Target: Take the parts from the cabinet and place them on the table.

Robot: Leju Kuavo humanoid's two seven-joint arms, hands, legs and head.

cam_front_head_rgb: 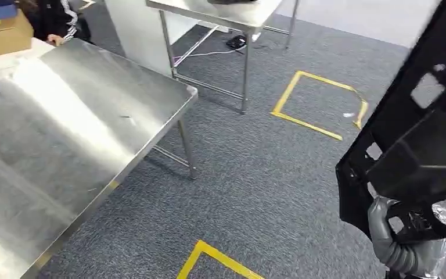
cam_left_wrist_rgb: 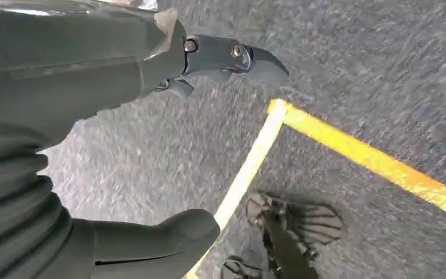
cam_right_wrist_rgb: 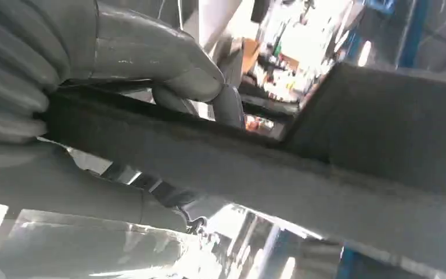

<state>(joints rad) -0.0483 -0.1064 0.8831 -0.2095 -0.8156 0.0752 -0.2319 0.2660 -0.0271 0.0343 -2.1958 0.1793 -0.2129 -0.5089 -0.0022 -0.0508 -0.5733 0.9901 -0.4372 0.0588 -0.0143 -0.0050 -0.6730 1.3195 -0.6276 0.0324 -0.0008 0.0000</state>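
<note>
Right hand (cam_front_head_rgb: 390,235) fingers clasp black part (cam_front_head_rgb: 418,139), well apart from table (cam_front_head_rgb: 64,133) edge; left hand (cam_left_wrist_rgb: 151,145) fingers released.

My right hand (cam_front_head_rgb: 396,241) sits low at my right side, its grey thumb wrapped over the lower edge of the black panel (cam_front_head_rgb: 418,133), which rises up and away from it. From the right wrist, my thumb (cam_right_wrist_rgb: 151,58) presses on one face of the panel's edge and my darker fingers (cam_right_wrist_rgb: 151,186) clamp the other. My left hand (cam_left_wrist_rgb: 151,116) hangs pointing down, thumb and fingers apart, holding nothing.
</note>
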